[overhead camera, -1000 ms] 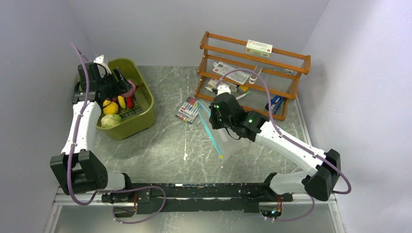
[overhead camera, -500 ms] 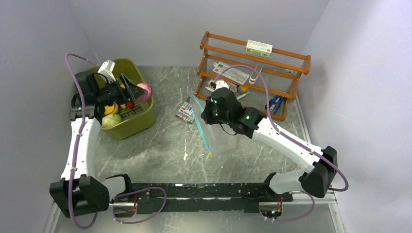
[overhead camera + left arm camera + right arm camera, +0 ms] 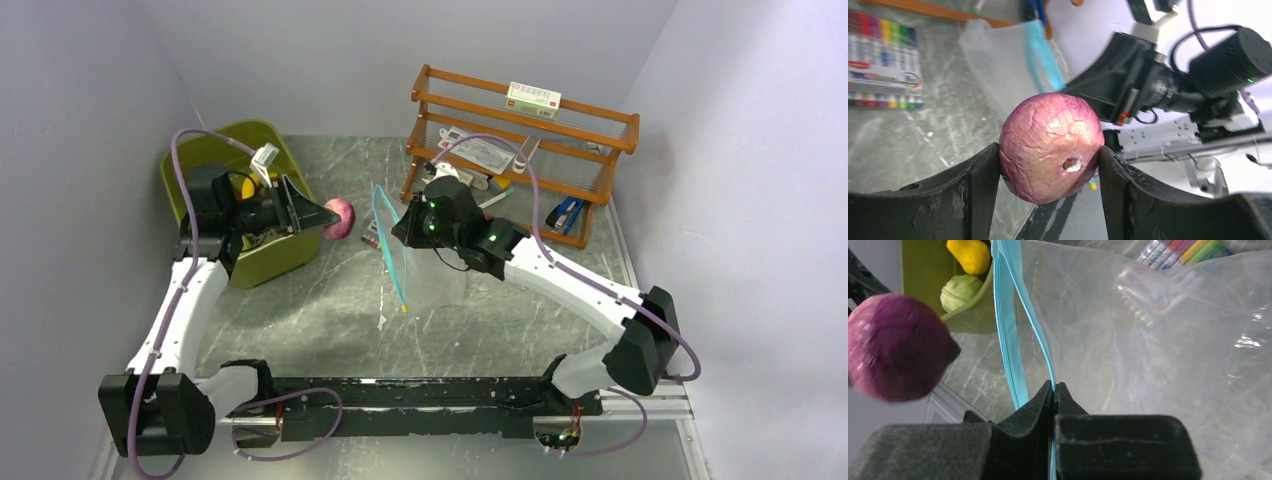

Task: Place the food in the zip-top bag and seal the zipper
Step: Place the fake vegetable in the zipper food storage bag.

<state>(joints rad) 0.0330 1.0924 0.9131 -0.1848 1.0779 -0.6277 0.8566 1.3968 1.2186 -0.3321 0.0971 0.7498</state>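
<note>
1. Holding the purple-red round piece (image 3: 1048,147), the left gripper (image 3: 322,214) is clenched with one finger on each side of it. The piece is off the table (image 3: 330,310), in the air between the olive-green tub (image 3: 275,258) and the zip-top bag (image 3: 437,282).
2. Right arm: the right gripper (image 3: 1054,388) is pinched tight on the zipper (image 3: 1007,335), jaws closed with the teal strip between them. The bag hangs from this pinch. Whether its lower edge rests on the table cannot be confirmed.
3. Governing relation: in the top view the zipper's long axis runs from the far side toward the near edge, so the mouth faces left, toward the left arm. The piece lies just left of the strip's far end, near it but apart. The left arm is the nearer one and the only one carrying food.
4. Mouth condition: the right wrist view shows the two lips parting only narrowly beyond the pinch. Judgement: the gap looks slimmer than the piece. Entry calls for a rightward push square to the strip, and the piece may ride the lip and fold the soft film.
5. Remaining stock: a yellow piece (image 3: 970,255) and a pale green round piece (image 3: 960,292) sit in the tub. No food shows inside the bag. Judgement: loading is at an early stage and sealing is not yet due.
6. Bystander item: a pack of markers (image 3: 883,60) lies on the table beyond the bag and is no part of the job.
</note>
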